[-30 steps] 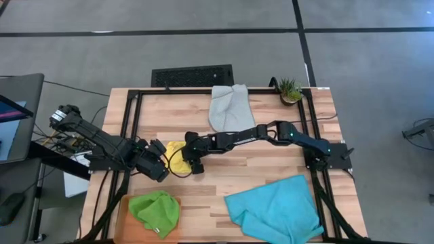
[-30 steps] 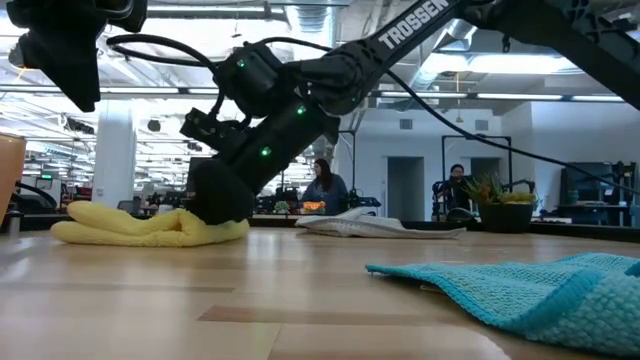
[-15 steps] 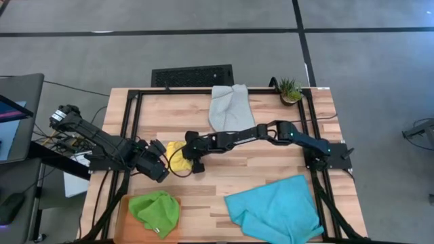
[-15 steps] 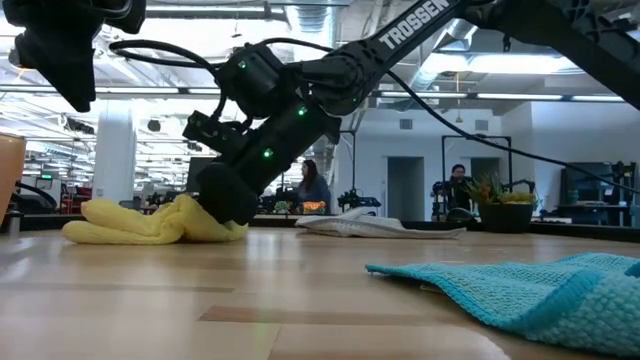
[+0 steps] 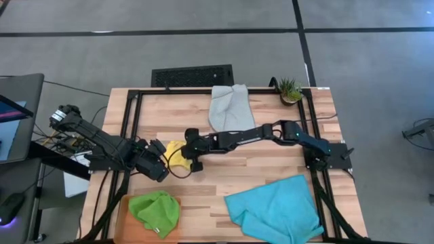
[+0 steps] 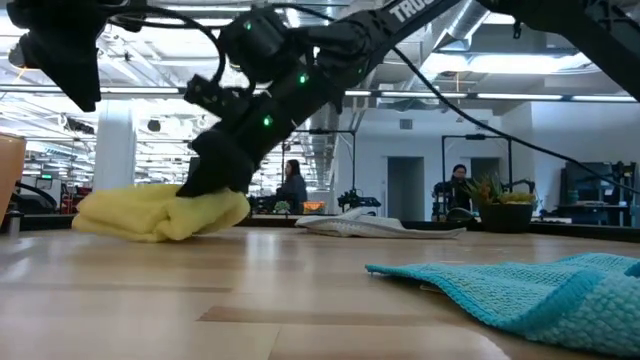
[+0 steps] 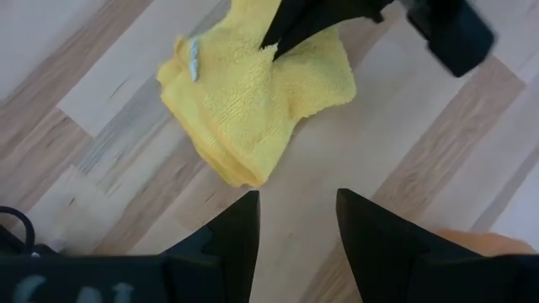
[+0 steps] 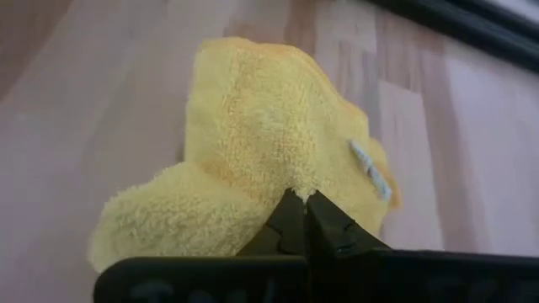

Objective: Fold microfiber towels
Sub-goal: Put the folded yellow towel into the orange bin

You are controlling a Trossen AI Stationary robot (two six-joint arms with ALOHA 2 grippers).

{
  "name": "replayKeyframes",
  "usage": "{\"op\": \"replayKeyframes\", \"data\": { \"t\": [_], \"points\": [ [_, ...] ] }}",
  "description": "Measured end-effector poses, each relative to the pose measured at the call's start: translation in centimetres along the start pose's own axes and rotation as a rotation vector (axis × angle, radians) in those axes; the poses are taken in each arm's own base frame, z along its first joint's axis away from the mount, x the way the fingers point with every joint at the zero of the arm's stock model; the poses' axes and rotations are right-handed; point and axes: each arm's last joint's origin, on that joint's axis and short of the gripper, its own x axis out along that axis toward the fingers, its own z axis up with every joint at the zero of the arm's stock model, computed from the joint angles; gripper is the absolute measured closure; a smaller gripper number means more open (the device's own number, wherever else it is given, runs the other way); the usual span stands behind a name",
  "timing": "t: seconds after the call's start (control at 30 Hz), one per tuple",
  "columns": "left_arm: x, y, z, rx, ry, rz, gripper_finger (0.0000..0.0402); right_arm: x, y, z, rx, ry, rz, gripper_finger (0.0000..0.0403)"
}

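Pinching the yellow towel (image 8: pixel 253 160) edge — right pincer (image 8: pixel 301 210) clamped shut, cloth bunched just ahead.

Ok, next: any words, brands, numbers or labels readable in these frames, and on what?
"TR", the first letters of white lettering cut off by the picture's top edge, on the right arm in the low view.
White tag on the yellow towel: too small to read.
Nothing else legible.

Right arm: stretched from the table's right edge toward the yellow towel (image 5: pixel 175 152), forearm slanting down.
Right gripper (image 8: pixel 303 210): fingers pinched together on the yellow towel's edge, lifting it.
Left arm: folded low at the table's left edge.
Left gripper (image 7: pixel 295 220): just beside the yellow towel, fingers parted, holding nothing.
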Motion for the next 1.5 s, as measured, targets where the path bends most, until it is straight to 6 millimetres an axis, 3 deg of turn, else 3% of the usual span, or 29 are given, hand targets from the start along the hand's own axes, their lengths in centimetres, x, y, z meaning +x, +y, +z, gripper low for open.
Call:
{"op": "replayKeyframes", "data": {
  "t": [0.23, 0.5, 0.73, 0.93, 1.2, 1.5],
  "points": [
    [-0.4, 0.4, 0.1, 0.028, -0.011, 0.045, 0.0251, -1.7, 0.0, 1.9, -0.006, -0.04, -0.048, 0.0397],
    [-4.0, 0.8, 0.9, 0.07, -0.108, 0.126, 0.0251, -4.4, 0.8, 4.6, -0.02, -0.111, -0.066, 0.0398],
    [-6.6, 0.8, 1.4, 0.08, -0.133, 0.095, 0.0251, -7.4, 3.2, 7.7, -0.048, -0.218, -0.04, 0.0398],
    [-7.5, 0.6, 1.5, 0.083, -0.153, 0.065, 0.0251, -8.8, 5.8, 10.0, -0.069, -0.323, -0.013, 0.0398],
    [-7.6, 0.5, 1.3, 0.07, -0.152, 0.056, 0.0251, -9.4, 7.4, 10.9, -0.076, -0.393, 0.009, 0.0398],
    [-7.6, 0.4, 1.3, 0.097, -0.129, 0.046, 0.0251, -7.5, 9.5, 10.5, -0.08, -0.461, 0.071, 0.0396]
  ]
}}
